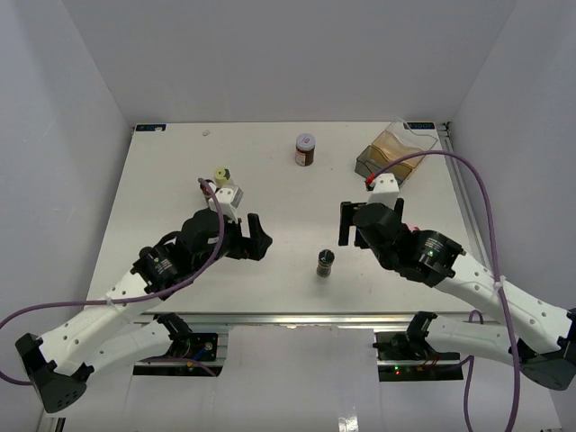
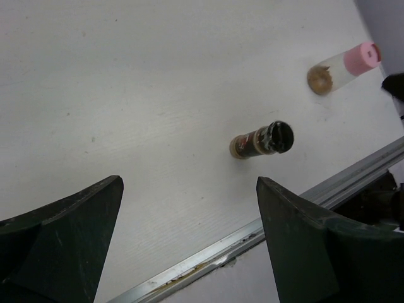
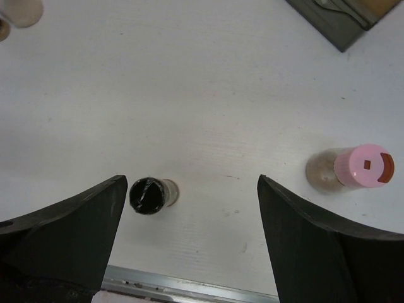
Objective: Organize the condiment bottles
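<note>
Logged both tools as open and empty. Found left tool [image 1: 258, 236] over the near-left part of the counter [image 1: 171, 180], jaws spread wide, nothing between them. Found right tool [image 1: 345, 225] over the near-right part, jaws likewise spread wide, nothing gripped. Noted the two tools facing each other across a gap.

Located black-capped bottle [image 1: 324, 264] upright on the counter near the front edge, below that gap in the top view, touching neither tool. Seen from the left wrist ahead of the open jaws and off to the right. Seen from the right wrist cap-up, close to the edge of one finger in that view.

Located pink-capped bottle [image 3: 353, 167] upright, pale body with brown at the base, well apart from the black-capped bottle. Hidden in the top view.

Located white-capped jar [image 1: 306, 148], dark brown, upright at the far middle of the counter, near but apart from the amber-tinted tray [image 1: 378, 164] in the far-right corner. Could not make out the tray contents.

Located yellow-capped bottle [image 1: 221, 175] left of centre, just beyond the left wrist. Cannot tell whether touching the wrist.
</note>
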You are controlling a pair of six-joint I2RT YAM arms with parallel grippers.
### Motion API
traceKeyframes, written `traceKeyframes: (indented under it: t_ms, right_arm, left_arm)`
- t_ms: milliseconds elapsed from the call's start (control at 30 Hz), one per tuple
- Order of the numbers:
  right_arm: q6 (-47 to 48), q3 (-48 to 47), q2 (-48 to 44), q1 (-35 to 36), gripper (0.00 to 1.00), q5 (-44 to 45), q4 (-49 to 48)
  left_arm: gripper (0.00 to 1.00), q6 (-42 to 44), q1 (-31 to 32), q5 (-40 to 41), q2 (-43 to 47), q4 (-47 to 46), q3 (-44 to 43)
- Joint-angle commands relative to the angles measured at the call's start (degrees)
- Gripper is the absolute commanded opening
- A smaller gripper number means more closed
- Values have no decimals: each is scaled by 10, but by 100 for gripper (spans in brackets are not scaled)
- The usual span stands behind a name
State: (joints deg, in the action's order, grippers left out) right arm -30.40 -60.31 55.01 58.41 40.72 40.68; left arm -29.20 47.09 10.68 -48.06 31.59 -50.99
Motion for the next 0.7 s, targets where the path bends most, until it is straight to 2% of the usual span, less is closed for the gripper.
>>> traceKeyframes:
  t_ms: [0,133,667]
  right_arm:
    - [-57,26,16,-86,90,45,17]
    - [-73,60,15,-188,90,33,7]
    - [-71,143,36,-353,94,-14,-60]
  left_arm:
    - [98,38,0,6,22,-49,51]
    - [98,45,0,-5,24,-50,51]
    - [98,39,0,6,31,11,46]
